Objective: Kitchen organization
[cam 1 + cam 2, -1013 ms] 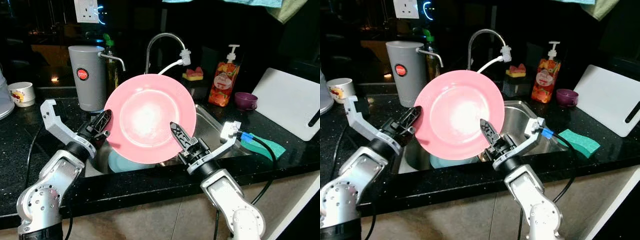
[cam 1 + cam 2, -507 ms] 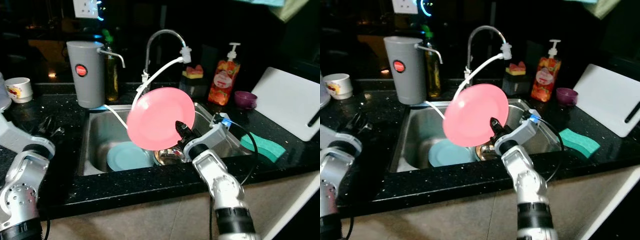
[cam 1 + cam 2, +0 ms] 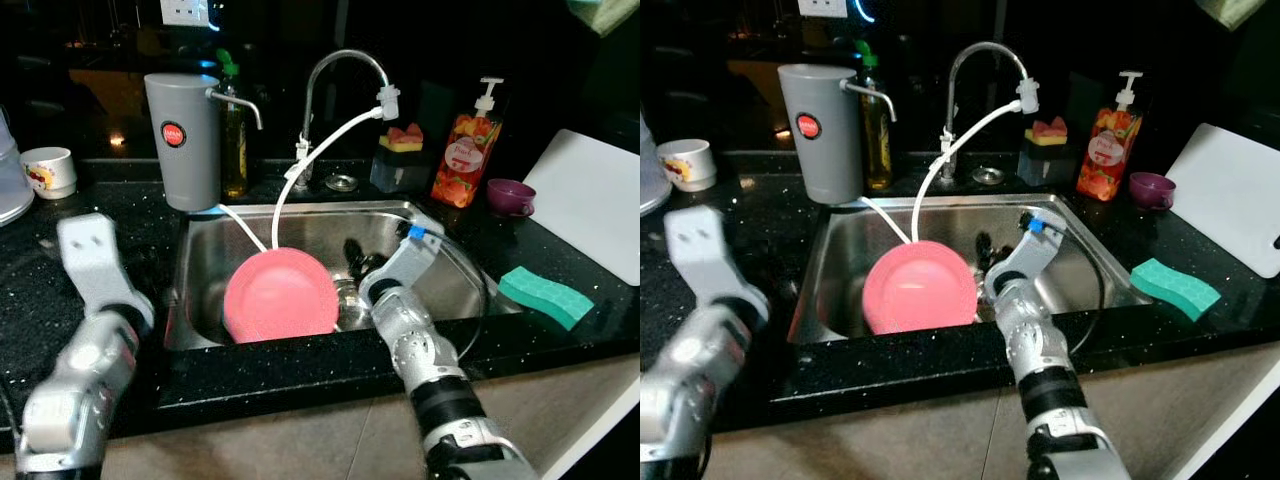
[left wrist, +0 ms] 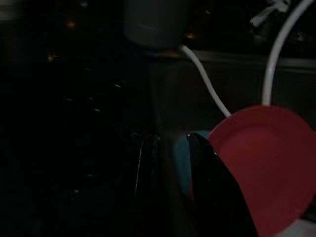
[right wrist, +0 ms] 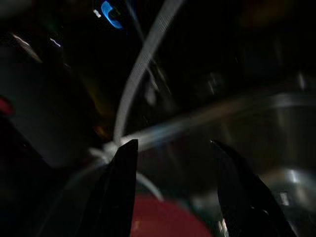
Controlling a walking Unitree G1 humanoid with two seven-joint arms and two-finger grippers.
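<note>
A pink plate (image 3: pixel 279 297) stands tilted on its edge in the steel sink (image 3: pixel 200 270), in front of a pale blue plate (image 4: pixel 181 160) that it mostly hides. My right gripper (image 5: pixel 170 143) reaches out level above the sink just right of the pink plate. It is open, with nothing between its fingers (image 3: pixel 354 252). My left arm (image 3: pixel 92 262) is drawn back over the black counter left of the sink. Its gripper (image 4: pixel 170 140) points toward the sink's left rim, a little open and holding nothing.
A grey canister (image 3: pixel 182 135), a faucet (image 3: pixel 340 70) with a white hose (image 3: pixel 290 195) and a soap bottle (image 3: pixel 462 160) stand behind the sink. A green sponge (image 3: pixel 550 297), a purple bowl (image 3: pixel 510 195) and a white board (image 3: pixel 590 200) lie to the right. A mug (image 3: pixel 48 170) sits far left.
The pink plate went from held up before the faucet down into the sink. The left gripper let go first and drew back left, then the right gripper opened off the plate.
</note>
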